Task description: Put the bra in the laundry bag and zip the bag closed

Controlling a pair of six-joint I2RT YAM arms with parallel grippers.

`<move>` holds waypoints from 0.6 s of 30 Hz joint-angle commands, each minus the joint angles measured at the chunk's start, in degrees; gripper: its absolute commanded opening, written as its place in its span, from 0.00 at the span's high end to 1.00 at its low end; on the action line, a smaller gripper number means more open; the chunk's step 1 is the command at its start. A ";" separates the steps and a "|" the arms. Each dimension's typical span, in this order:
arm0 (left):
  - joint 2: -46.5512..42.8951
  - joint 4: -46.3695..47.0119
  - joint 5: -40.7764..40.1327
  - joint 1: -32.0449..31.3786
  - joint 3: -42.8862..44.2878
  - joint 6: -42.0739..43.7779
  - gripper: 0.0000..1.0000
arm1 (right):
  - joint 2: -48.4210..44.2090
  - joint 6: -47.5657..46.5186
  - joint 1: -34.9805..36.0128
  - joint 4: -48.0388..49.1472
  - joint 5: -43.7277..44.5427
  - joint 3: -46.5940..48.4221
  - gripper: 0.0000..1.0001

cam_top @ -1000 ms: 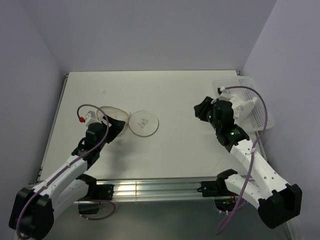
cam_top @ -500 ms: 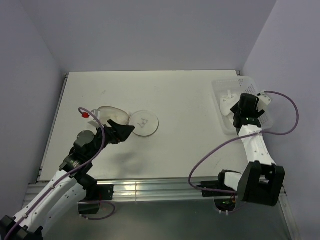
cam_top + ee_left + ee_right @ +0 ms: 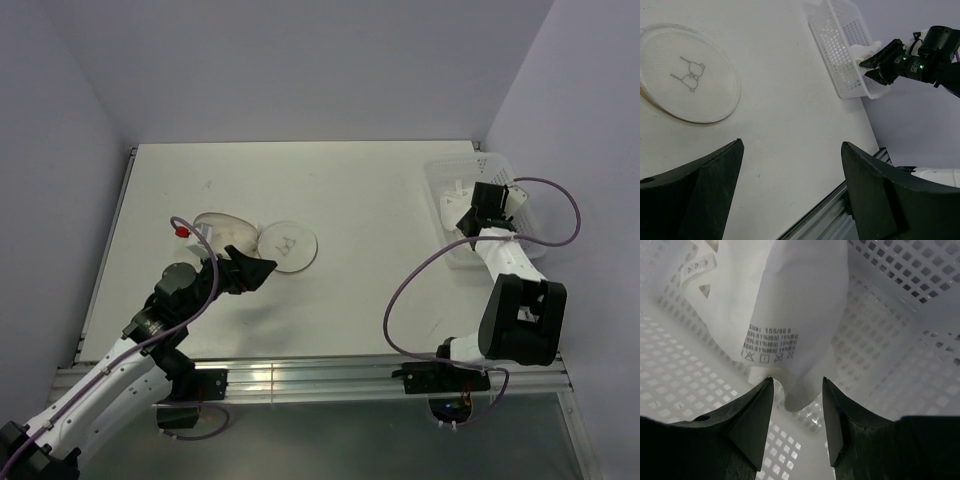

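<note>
The bra (image 3: 790,300), white fabric with a printed care label, lies in the white perforated basket (image 3: 900,315) at the table's right edge. My right gripper (image 3: 797,382) is down inside the basket, open, and the fabric's lower fold hangs between its fingertips without being pinched. From above, the bra (image 3: 452,205) shows just left of the right gripper (image 3: 470,215). The laundry bag (image 3: 288,246) lies left of centre, its round face with the bra symbol (image 3: 687,75) up. My left gripper (image 3: 792,144) hovers open beside the bag, holding nothing.
The basket (image 3: 450,165) stands against the right wall. A second mesh part of the bag (image 3: 222,228) lies behind my left gripper (image 3: 255,270). The table's near edge has a metal rail (image 3: 300,375). Purple cables loop from both arms.
My right arm swung from mid-table to the basket and lowered its gripper over the bra. My left gripper shifted slightly right, alongside the bag's round face.
</note>
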 commanded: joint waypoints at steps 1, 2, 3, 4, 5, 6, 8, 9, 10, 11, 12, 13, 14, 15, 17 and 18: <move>0.37 1.92 0.03 -0.33 0.27 1.32 0.15 | 4.41 -0.11 -0.76 1.43 1.65 4.85 0.49; 0.64 1.83 -0.14 -0.24 0.27 1.41 0.15 | 5.13 -0.11 -0.85 1.43 1.83 5.90 0.50; 0.81 1.74 -0.15 -0.24 0.35 1.50 0.15 | 5.65 -0.55 -0.85 1.87 1.83 6.09 0.52; 0.99 1.74 -0.23 -0.24 0.53 1.41 0.15 | 6.01 -0.82 -0.85 3.01 1.91 6.18 0.56; 1.34 1.65 -0.32 -0.33 0.62 1.50 0.15 | 5.92 -0.90 -0.85 3.10 2.61 6.61 0.75; 1.52 1.65 -0.23 -0.33 0.71 1.58 0.15 | 5.40 -1.60 -0.85 3.63 3.31 6.53 0.84; 2.13 1.48 -0.41 -0.24 0.97 1.67 0.16 | 1.89 -2.48 -0.85 6.96 3.50 5.13 1.00; 2.31 1.56 -0.50 -0.24 1.06 1.76 0.16 | -1.08 -3.01 -0.85 7.75 4.02 5.04 1.00; 2.57 1.65 -0.50 -0.24 1.14 1.67 0.16 | -2.59 -3.19 -0.76 8.72 4.29 4.78 1.00; 2.92 1.74 -0.32 -0.33 1.23 1.67 0.17 | -4.08 -3.28 -0.59 9.34 4.20 4.69 1.00; 3.10 1.83 -0.32 -0.33 1.32 1.67 0.17 | -7.32 -3.63 -0.32 9.95 3.94 4.69 1.00; 3.36 1.92 -0.32 -0.33 1.50 1.67 0.17 | -9.00 -4.24 0.11 11.18 3.76 4.77 1.00; 3.89 2.00 -0.32 -0.24 1.58 1.67 0.17 | -10.58 -4.77 1.60 11.54 3.85 5.38 1.00; 4.07 2.00 -0.32 -0.24 1.67 1.67 0.17 | -13.47 -6.25 2.48 12.33 3.24 5.82 1.00; 4.68 2.00 -0.76 -0.24 2.02 1.67 0.17 | -15.51 -8.02 5.98 12.25 2.01 9.06 1.00; 4.77 2.00 -0.85 -0.24 2.29 1.67 0.17 | -16.83 -10.03 7.66 11.38 2.79 10.47 1.00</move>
